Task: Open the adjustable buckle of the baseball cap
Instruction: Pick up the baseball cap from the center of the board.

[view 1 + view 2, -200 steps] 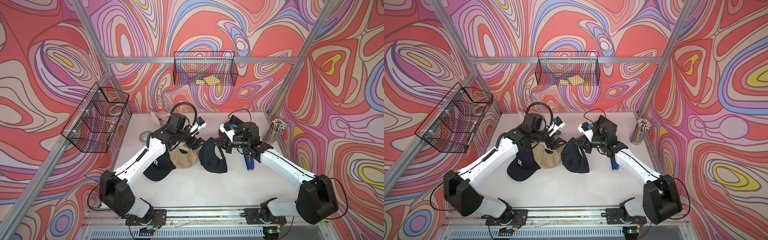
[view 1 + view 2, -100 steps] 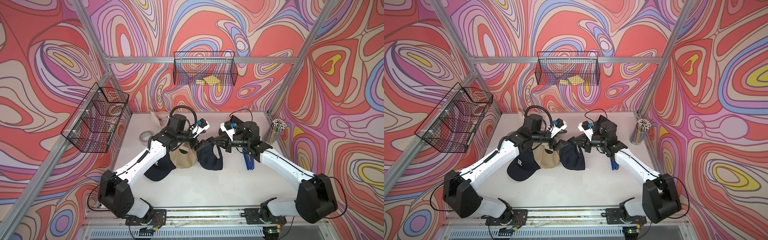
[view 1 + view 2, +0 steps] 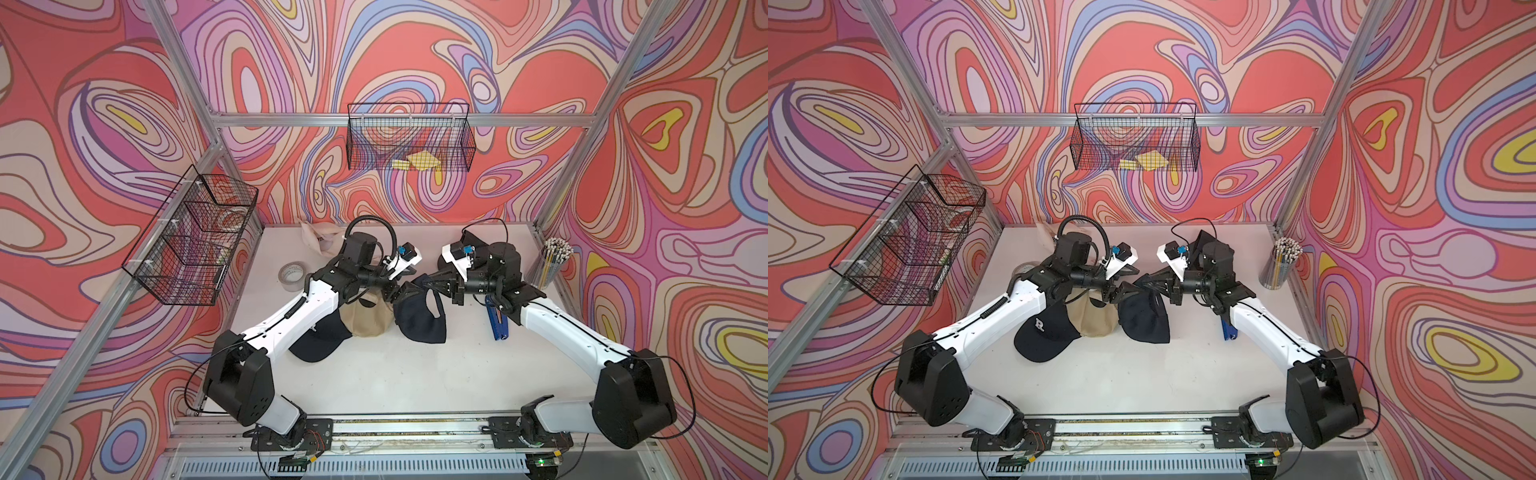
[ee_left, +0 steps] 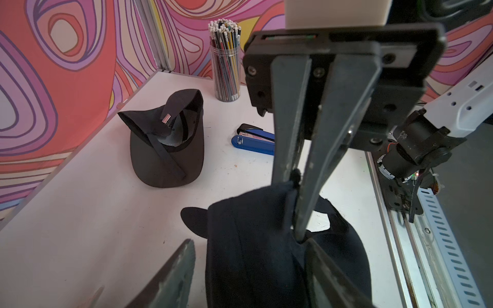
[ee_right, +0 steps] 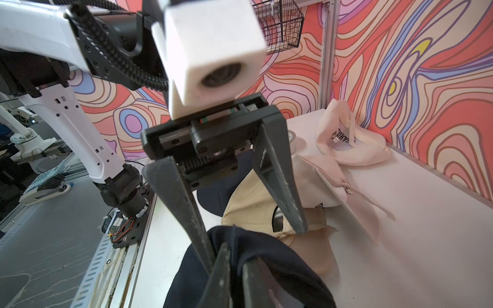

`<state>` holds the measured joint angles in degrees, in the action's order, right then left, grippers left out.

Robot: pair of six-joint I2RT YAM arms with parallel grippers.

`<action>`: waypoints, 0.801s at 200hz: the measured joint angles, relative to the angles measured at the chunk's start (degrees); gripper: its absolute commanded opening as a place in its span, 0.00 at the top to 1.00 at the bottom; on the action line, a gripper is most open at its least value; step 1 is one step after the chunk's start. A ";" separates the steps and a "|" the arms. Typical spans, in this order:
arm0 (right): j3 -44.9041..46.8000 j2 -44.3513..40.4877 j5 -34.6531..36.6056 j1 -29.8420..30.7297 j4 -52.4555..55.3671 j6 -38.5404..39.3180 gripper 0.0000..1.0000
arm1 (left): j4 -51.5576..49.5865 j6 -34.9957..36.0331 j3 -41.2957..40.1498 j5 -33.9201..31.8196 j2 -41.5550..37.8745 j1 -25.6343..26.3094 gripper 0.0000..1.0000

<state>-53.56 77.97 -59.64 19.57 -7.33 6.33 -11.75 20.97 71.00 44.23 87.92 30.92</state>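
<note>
The left gripper (image 3: 394, 293) stands with its jaws spread, at the end of an arm that reaches in over a lettered cap (image 3: 1044, 332), dark with a white R, and a tan cap (image 3: 368, 320). These two overlap on the white table (image 3: 395, 374). In the right wrist view one of its fingers (image 5: 181, 197) runs down to the edge of the navy cap (image 3: 420, 322), and the other ends free above the tan cap. In the left wrist view the navy fabric sits between the two fingers, unclamped. The navy cap hangs near mid-table, just right of the tan cap and between the two grippers. Its crown droops toward the surface; whether it touches the table I cannot tell. The right gripper (image 3: 424, 284) is clenched on the cap's upper edge, pinching a fold of fabric. The buckle on this cap cannot be made out. Further right a black cap (image 4: 165, 160) lies upside down, with a metal buckle (image 4: 166, 118) on its strap. A blue stapler (image 3: 498, 324) lies beside the right forearm, and a pencil cup (image 3: 555, 259) stands by the wall.
</note>
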 measured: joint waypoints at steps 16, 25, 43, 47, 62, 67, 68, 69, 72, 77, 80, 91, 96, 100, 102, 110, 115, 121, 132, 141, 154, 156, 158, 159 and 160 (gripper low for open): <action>0.00 0.00 -0.22 0.00 -0.28 -0.28 1.00 | 0.07 -0.04 0.00 0.46 0.83 0.00 0.67; 0.00 0.00 -0.24 0.02 -0.50 -0.52 1.00 | 0.20 -0.31 0.02 0.74 1.18 0.00 0.85; 0.00 0.00 0.94 0.02 -0.76 -1.55 0.76 | 0.74 -0.70 0.24 0.98 1.68 0.02 1.00; 0.00 0.00 1.79 0.02 -0.74 -1.79 0.66 | 0.79 -0.74 0.39 0.96 1.79 0.11 1.00; -0.48 -0.15 5.49 0.04 1.07 -2.78 0.49 | 0.68 -1.29 1.29 0.50 2.45 0.13 1.00; -0.92 -0.24 7.34 0.04 2.25 -3.13 0.48 | 0.63 -1.55 1.70 0.28 2.78 0.13 1.00; -1.03 -0.28 7.80 0.04 2.51 -2.99 0.48 | 0.63 -1.57 1.75 0.28 2.82 0.13 1.00; -1.09 -0.31 8.04 0.04 2.64 -2.99 0.48 | 0.63 -1.64 1.84 0.26 2.91 0.13 1.00; -1.38 -0.39 9.09 0.04 3.30 -3.43 0.48 | 0.63 -1.86 2.01 0.15 3.02 0.11 1.00; -1.97 -0.66 10.84 0.04 4.52 -3.52 0.48 | 0.57 -2.16 2.25 -0.04 3.28 0.11 1.00; -2.25 -0.83 11.93 0.04 5.25 -3.82 0.48 | 0.57 -2.45 2.38 -0.20 3.37 0.11 1.00; -3.54 -1.90 15.63 0.04 8.15 -4.09 0.48 | 0.59 -3.32 2.51 -0.63 3.69 0.11 1.00; -3.98 -2.36 16.83 0.04 9.16 -4.15 0.48 | 0.59 -3.76 2.51 -0.81 3.78 0.11 1.00; -4.33 -2.99 17.92 0.04 10.03 -4.09 0.48 | 0.59 -4.20 2.51 -0.85 3.93 0.11 1.00; -4.48 -3.28 18.34 0.02 10.47 -4.09 0.48 | 0.59 -4.33 2.51 -0.90 3.98 0.11 1.00; -4.76 -4.68 19.80 0.00 11.72 -3.78 0.47 | 0.50 -4.90 2.69 -0.96 4.37 0.11 1.00; -4.79 -5.57 20.44 0.00 12.37 -3.52 0.47 | 0.35 -5.27 2.97 -0.98 4.70 0.11 1.00; -4.79 -6.60 20.92 0.00 13.22 -2.93 0.48 | 0.35 -5.60 3.26 -0.98 5.05 0.11 1.00; -4.79 -8.24 21.18 0.00 14.29 -1.75 0.48 | 0.15 -6.21 3.93 -0.98 5.70 0.11 1.00; -4.83 -9.09 21.03 0.00 14.95 -0.63 0.50 | -0.07 -6.49 4.37 -0.96 6.08 0.11 1.00; -5.42 -9.31 20.55 0.00 16.24 1.16 0.54 | -0.33 -6.69 4.96 -0.87 6.32 0.11 1.00; -5.53 -9.25 20.50 0.02 16.41 1.31 0.55 | -0.35 -6.71 5.03 -0.83 6.32 0.11 1.00; -5.75 -9.11 20.39 0.02 16.68 1.75 0.55 | -0.37 -6.71 5.07 -0.79 6.32 0.11 1.00; -5.81 -9.07 20.39 0.02 16.83 1.92 0.55 | -0.37 -6.69 5.11 -0.76 6.32 0.11 1.00; -5.97 -8.96 20.31 0.02 17.00 2.08 0.55 | -0.39 -6.69 5.11 -0.76 6.32 0.11 1.00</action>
<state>-59.53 69.01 -39.33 19.59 9.67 8.40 -12.14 14.28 76.12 43.46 94.24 31.03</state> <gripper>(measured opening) 0.471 0.055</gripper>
